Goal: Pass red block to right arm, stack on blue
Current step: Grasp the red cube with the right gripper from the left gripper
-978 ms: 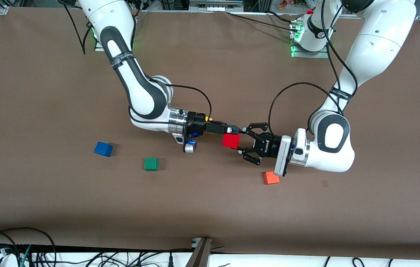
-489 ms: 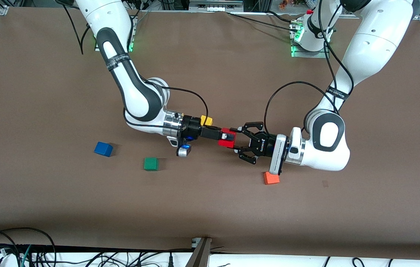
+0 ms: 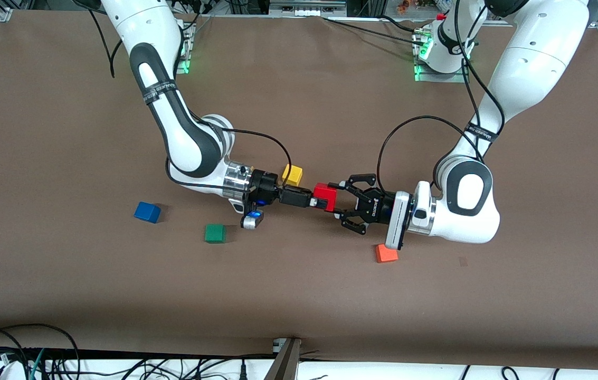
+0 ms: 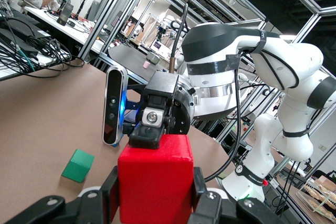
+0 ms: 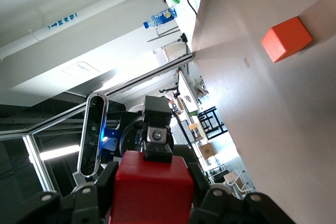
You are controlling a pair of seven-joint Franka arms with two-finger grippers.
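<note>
The red block [image 3: 325, 197] hangs above the middle of the table, gripped from one end. My left gripper [image 3: 334, 200], with the white body, is shut on it; its fingers press two sides of the red block [image 4: 155, 177] in the left wrist view. My right gripper [image 3: 313, 198], all black, is closing on the same block, and in the right wrist view its fingers bracket the red block [image 5: 152, 192]. The blue cube [image 3: 146, 212] lies on the table toward the right arm's end, apart from both grippers.
A green cube [image 3: 215, 233] lies beside the blue one, slightly nearer the front camera. A yellow cube [image 3: 292, 174] sits just under the right wrist's side. An orange cube [image 3: 386, 253] lies below the left wrist.
My right gripper is closing its fingers onto the red block that the left gripper holds. Both hands drifted a little toward the right arm's end, uncovering the yellow cube.
</note>
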